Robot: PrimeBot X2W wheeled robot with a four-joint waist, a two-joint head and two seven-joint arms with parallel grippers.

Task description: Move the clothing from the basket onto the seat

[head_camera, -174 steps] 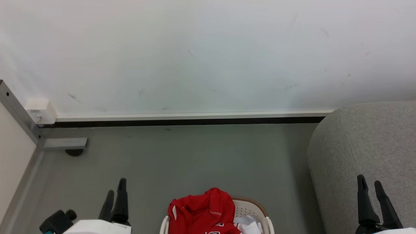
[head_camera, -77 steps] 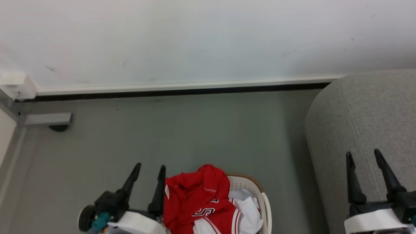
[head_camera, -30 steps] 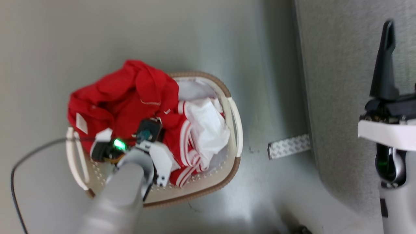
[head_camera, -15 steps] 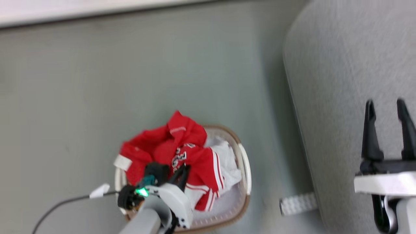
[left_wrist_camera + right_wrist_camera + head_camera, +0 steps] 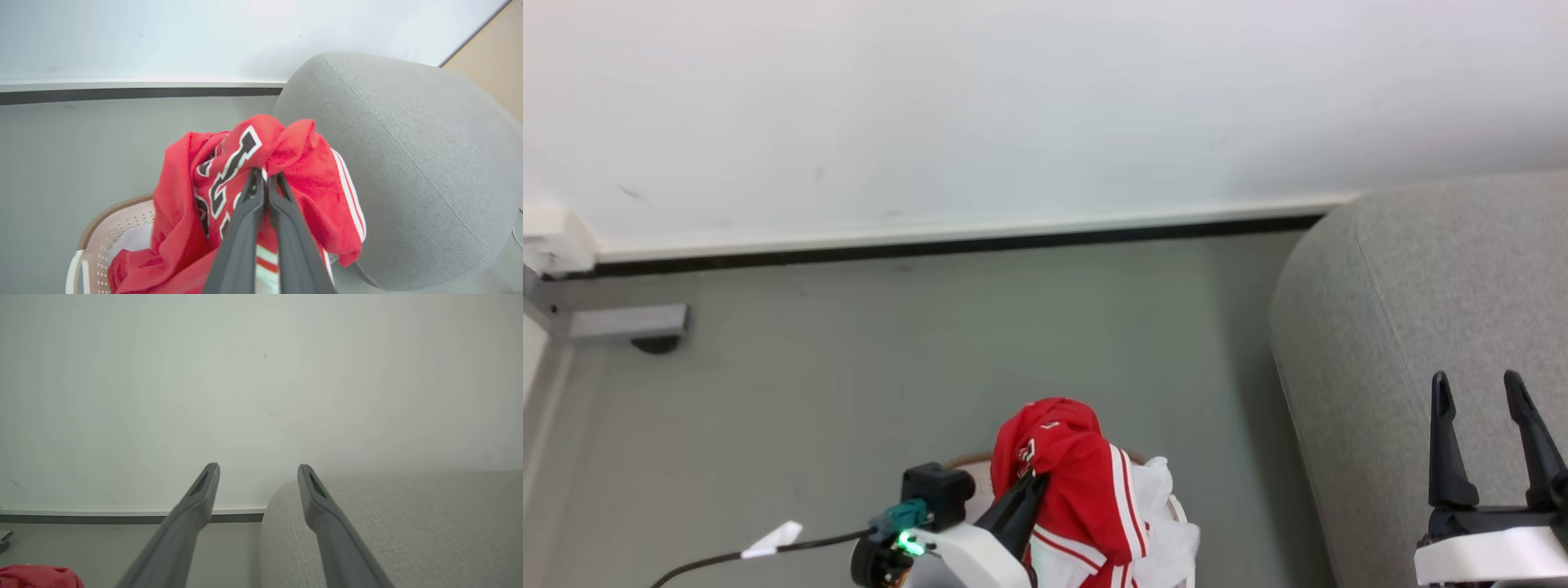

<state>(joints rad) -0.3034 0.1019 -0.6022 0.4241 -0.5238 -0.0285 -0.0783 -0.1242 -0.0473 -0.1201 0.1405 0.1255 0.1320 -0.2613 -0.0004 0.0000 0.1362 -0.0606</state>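
Head view: open floor (image 5: 972, 327) beside seat (image 5: 1421, 327)

No text is legible. The soft bright red garment with white stripe trim (image 5: 304, 163) carries large black characters outlined in white (image 5: 239, 157), creased and folded so that none can be read. A small white mark (image 5: 1052, 425) near its top is too small to make out.

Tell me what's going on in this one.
The left gripper has its jaws shut on a bunched red garment, holding it up over the basket on the floor. White fabric lies in the basket too. The right gripper is open and empty, above the grey seat, which is bare where visible.
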